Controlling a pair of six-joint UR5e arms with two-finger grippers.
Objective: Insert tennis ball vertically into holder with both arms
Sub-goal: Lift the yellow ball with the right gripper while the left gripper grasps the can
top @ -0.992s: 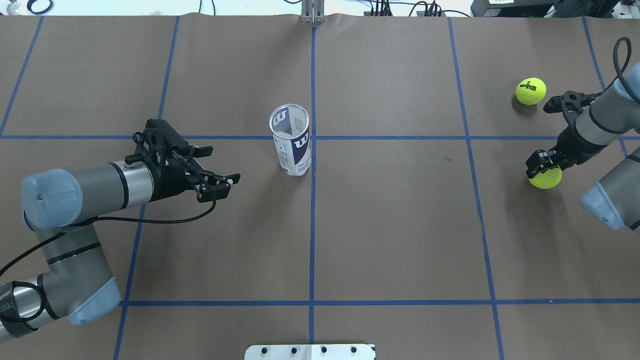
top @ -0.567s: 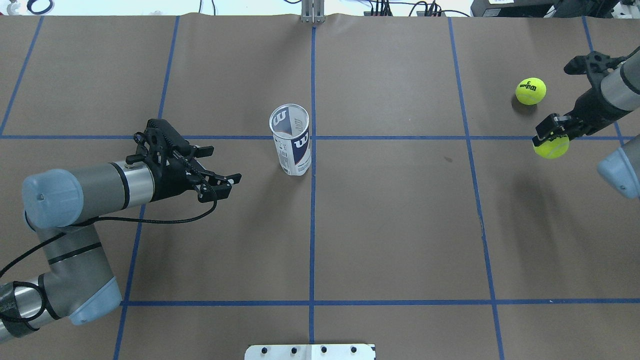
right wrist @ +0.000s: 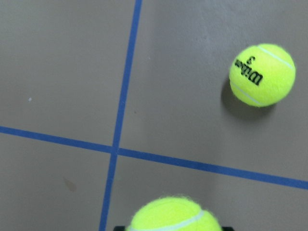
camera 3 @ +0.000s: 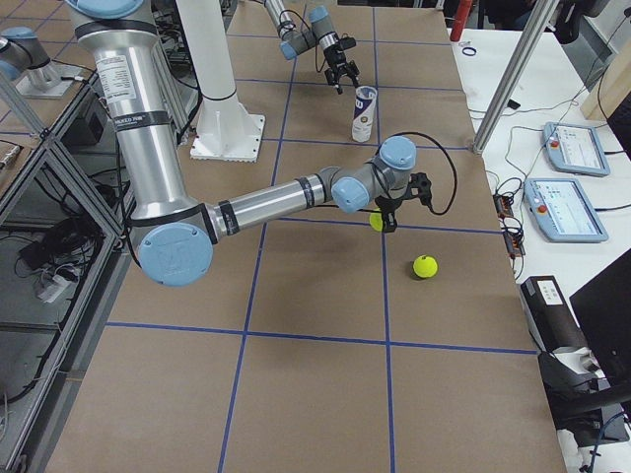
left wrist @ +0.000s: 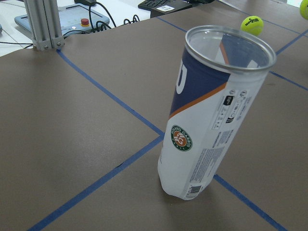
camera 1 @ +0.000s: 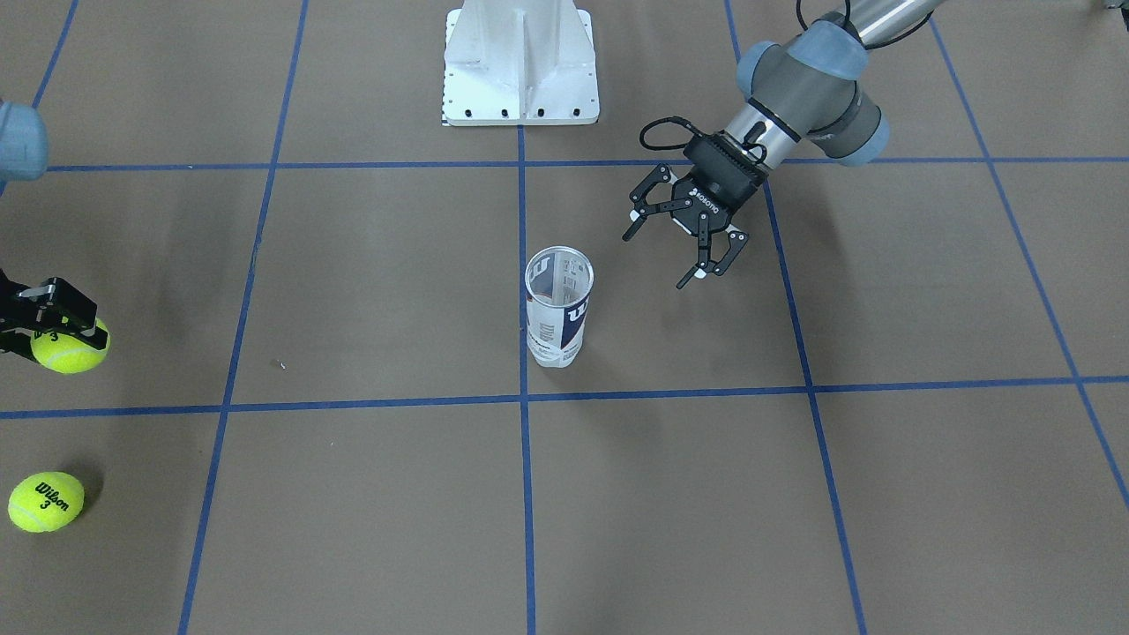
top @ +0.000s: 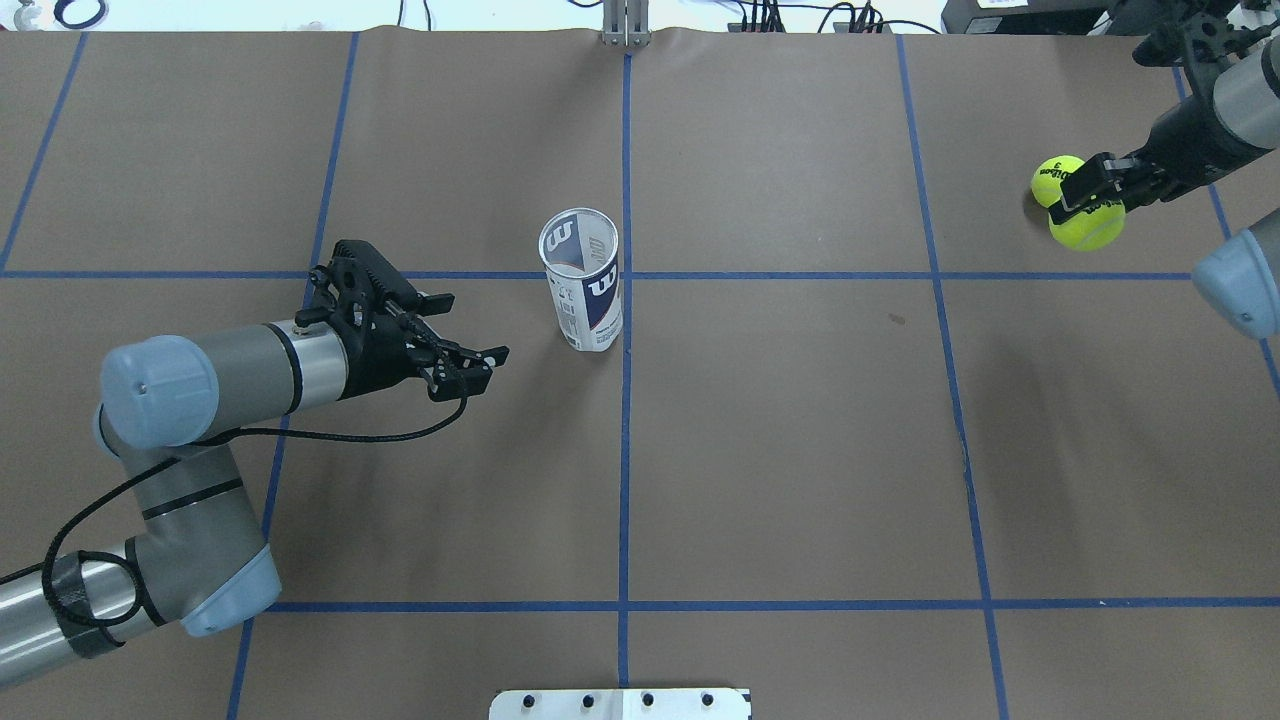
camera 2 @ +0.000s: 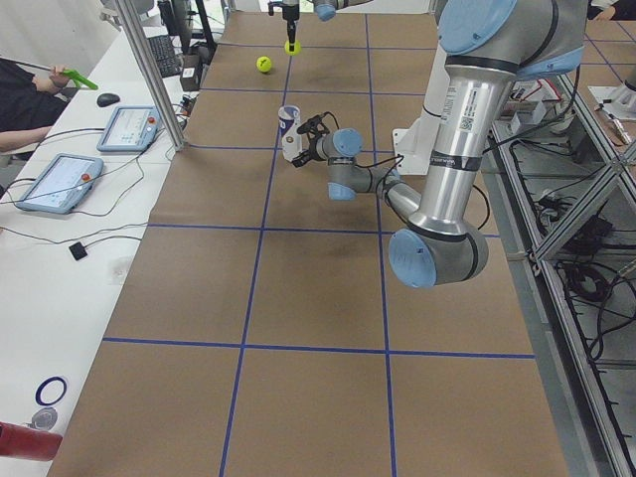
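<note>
Can mouth: the upright clear plastic tennis-ball can with navy-and-white label (top: 583, 290) offers you an uncovered rim.
Left approach: bare brown table paper (top: 800, 450) lies between the spread left gripper (top: 478, 325) and the can.
Right approach: bare paper runs from the right gripper (top: 1085, 200), clamped on a yellow-green tennis ball (top: 1090, 230), to the can.
Obstacle: a second yellow-green ball (camera 1: 46, 502) lies near, off that line.

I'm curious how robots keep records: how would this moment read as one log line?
left jaws open, near can | right jaws shut on ball, above table | spare ball on table
</note>
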